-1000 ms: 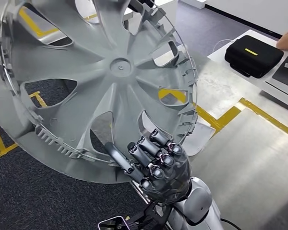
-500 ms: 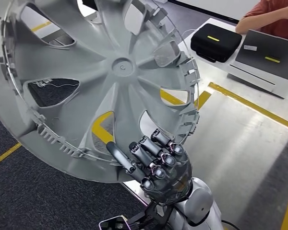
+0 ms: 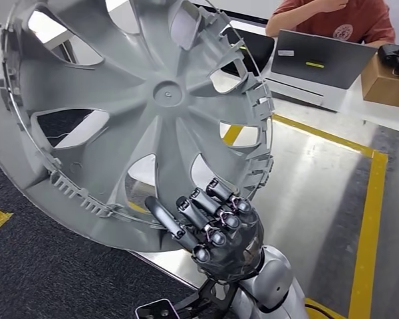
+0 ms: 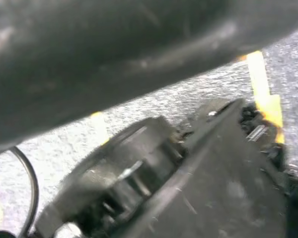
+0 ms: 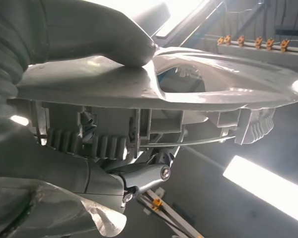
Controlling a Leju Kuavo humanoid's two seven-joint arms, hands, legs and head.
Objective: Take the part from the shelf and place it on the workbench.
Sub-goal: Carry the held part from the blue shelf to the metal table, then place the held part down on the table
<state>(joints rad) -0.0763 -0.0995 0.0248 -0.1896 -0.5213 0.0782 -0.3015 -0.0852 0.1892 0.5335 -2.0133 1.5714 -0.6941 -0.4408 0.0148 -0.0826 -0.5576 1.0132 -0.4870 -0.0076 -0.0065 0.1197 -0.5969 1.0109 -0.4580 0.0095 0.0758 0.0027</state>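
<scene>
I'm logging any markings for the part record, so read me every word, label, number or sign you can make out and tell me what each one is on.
No text can be read.
White label on the grey case: too small to read.
Yellow strip on the same case: a plain mark, no letters legible.
Round emblem on the person's red shirt: too blurred to read.
Wheel cover held by the right hand: no readable marking on the visible side.

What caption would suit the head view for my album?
Right hand grips a grey wheel cover by its rim above a steel workbench.
</scene>
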